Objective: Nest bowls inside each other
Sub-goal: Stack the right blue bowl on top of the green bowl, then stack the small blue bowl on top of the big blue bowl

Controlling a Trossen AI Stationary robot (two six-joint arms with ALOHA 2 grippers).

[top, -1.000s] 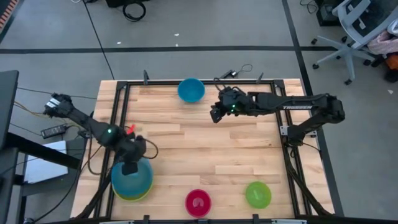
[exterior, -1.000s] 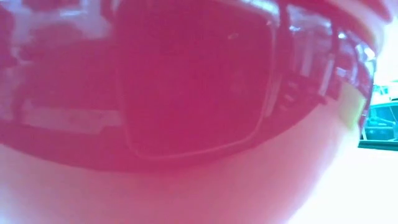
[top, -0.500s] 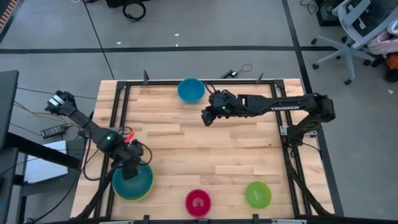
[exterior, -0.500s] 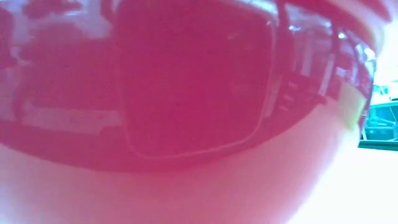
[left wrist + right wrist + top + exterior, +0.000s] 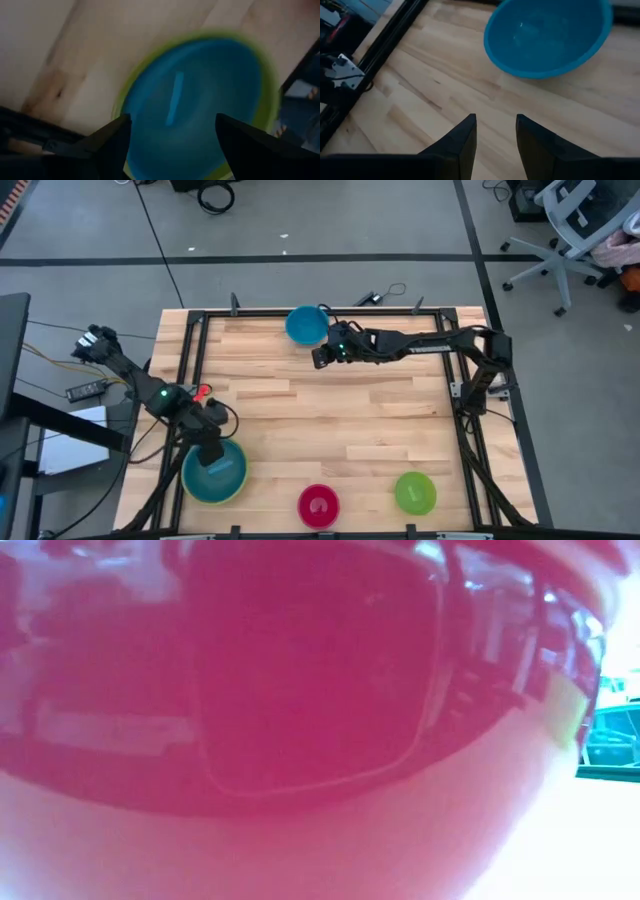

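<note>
A blue bowl [image 5: 214, 474] sits nested in the large lime-green bowl [image 5: 267, 75] at the table's near left. My left gripper [image 5: 172, 117] hangs open just above the far part of the blue bowl [image 5: 200, 110], fingers pointing down, touching nothing. Another blue bowl [image 5: 306, 325] stands on its base at the far edge. My right gripper [image 5: 320, 357] is open, slanting down a little to the near right of that bowl [image 5: 547, 37]. A magenta-pink bowl [image 5: 319, 505] and a small green bowl [image 5: 415, 492] stand at the near edge.
The pink bowl [image 5: 300, 740] stands right in front of the low camera and fills its view. A black metal frame [image 5: 200, 360] runs round the wooden table top. The middle of the table [image 5: 330, 420] is bare wood.
My left gripper has opened and let go of the blue bowl, which now rests in the lime-green bowl; the gripper has risen a little and rolled. My right gripper has come down and toward the table's left, closer to the far blue bowl.
</note>
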